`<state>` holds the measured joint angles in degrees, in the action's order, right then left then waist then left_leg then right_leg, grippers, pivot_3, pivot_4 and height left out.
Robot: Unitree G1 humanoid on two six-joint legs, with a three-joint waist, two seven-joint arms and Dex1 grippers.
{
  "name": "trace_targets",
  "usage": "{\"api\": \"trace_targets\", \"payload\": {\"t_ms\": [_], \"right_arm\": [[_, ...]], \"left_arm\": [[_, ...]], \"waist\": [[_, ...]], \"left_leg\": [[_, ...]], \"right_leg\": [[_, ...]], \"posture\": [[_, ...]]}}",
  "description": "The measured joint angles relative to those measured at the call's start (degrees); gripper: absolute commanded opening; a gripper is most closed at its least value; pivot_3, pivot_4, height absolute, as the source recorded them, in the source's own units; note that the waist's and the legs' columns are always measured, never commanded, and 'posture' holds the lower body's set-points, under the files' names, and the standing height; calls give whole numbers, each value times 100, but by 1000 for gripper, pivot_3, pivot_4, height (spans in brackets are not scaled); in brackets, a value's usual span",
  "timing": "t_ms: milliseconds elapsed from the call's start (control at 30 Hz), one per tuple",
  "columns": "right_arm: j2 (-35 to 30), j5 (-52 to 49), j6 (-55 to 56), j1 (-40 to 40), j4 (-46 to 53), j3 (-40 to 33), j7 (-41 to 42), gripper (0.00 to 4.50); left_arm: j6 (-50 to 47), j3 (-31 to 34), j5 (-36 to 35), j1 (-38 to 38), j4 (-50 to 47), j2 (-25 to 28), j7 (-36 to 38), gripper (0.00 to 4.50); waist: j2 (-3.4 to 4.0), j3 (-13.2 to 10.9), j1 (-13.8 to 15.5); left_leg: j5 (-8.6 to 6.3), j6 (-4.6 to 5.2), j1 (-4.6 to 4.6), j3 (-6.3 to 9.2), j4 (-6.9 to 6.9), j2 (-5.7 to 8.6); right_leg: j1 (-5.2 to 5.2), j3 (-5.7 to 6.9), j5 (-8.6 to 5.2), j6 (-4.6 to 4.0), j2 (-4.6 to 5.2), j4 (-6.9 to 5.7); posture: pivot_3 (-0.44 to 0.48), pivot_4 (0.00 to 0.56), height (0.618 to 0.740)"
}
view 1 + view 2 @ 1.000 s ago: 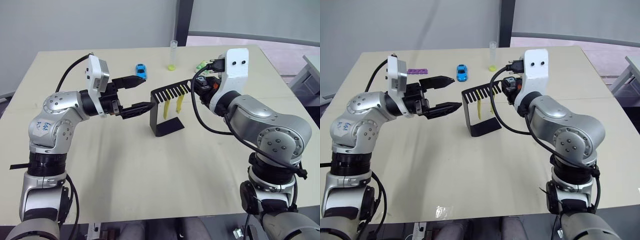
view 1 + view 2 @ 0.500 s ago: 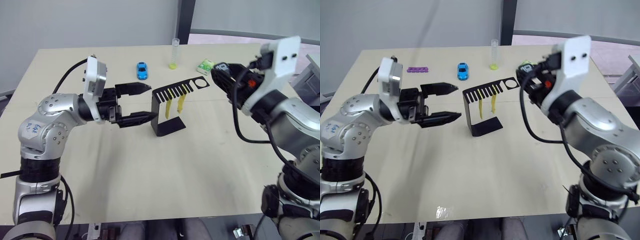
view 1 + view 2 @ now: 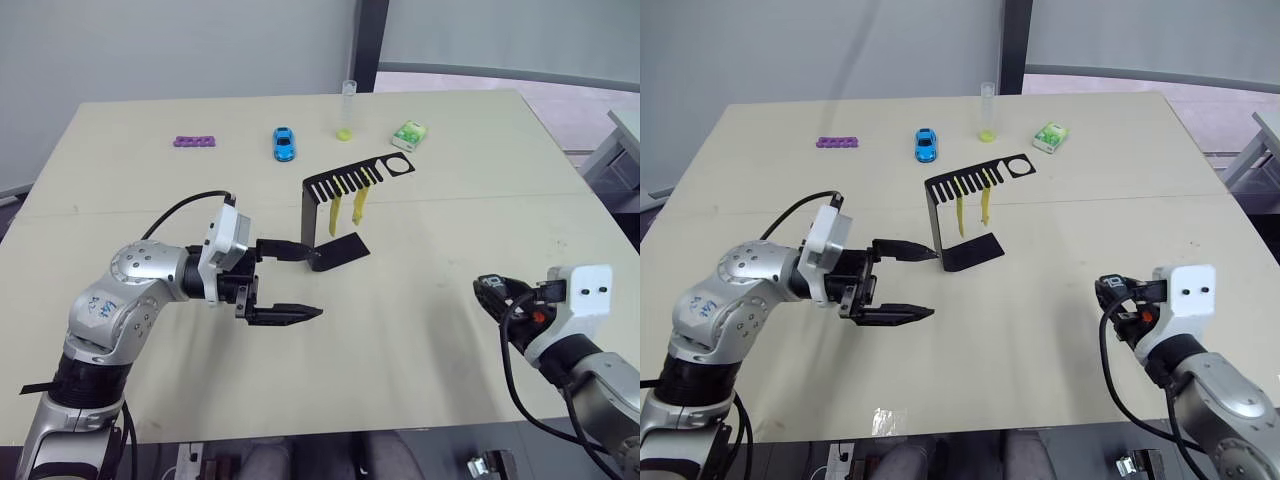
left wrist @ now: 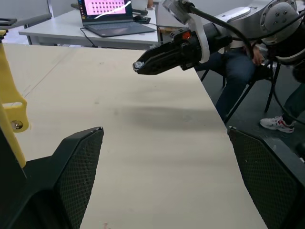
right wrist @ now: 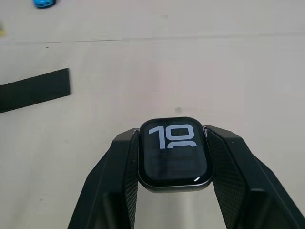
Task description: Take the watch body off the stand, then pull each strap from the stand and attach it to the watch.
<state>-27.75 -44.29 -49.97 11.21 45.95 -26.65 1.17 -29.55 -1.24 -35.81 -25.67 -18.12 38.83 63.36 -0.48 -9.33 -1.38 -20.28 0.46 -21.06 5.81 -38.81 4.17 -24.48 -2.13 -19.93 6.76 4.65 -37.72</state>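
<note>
1. Gripping the watch body [image 5: 174, 153], the right end effector [image 5: 174, 157] clamps it above the worktop [image 3: 420, 300].
2. Both straps [image 3: 346, 208] hang on the stand [image 3: 330, 215].
3. Left end effector [image 3: 296, 282] is spread wide beside it.

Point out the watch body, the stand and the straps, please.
watch body [image 5: 174, 153]: right wrist view, middle of its screen.
stand [image 3: 306, 222]: left eye view, its upright.
straps [image 3: 335, 212]: left eye view, the left strap's middle.

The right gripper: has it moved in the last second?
Yes. The right gripper, shut on the watch body, has drawn back from the stand toward the table's near right edge.
</note>
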Motion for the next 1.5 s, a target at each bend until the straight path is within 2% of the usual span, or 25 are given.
{"api": "trace_targets", "payload": {"t_ms": [200,467,1500], "right_arm": [[243,823,843,199,-702,495,273,1602],[425,1300,1520,-106,-1617,840,681,1602],[149,1621,1677,-407,-2402,888,1558,1602]], "left_arm": [[243,-36,206,262,-7,3,6,4500],[411,-36,350,317,19,14,53,4500],[529,-96,476,205,81,-56,54,4500]], "waist": [[1,-1,15],[2,-1,10],[1,0,11]], "left_leg": [[0,0,-2,1,-5,1],[0,0,-2,1,-6,2],[0,0,-2,1,-16,2]], "right_leg": [[0,1,0,0,0,2],[0,2,0,0,0,0],[2,5,0,0,1,-8]], "posture": [[0,150,740],[0,150,740],[0,150,740]]}}
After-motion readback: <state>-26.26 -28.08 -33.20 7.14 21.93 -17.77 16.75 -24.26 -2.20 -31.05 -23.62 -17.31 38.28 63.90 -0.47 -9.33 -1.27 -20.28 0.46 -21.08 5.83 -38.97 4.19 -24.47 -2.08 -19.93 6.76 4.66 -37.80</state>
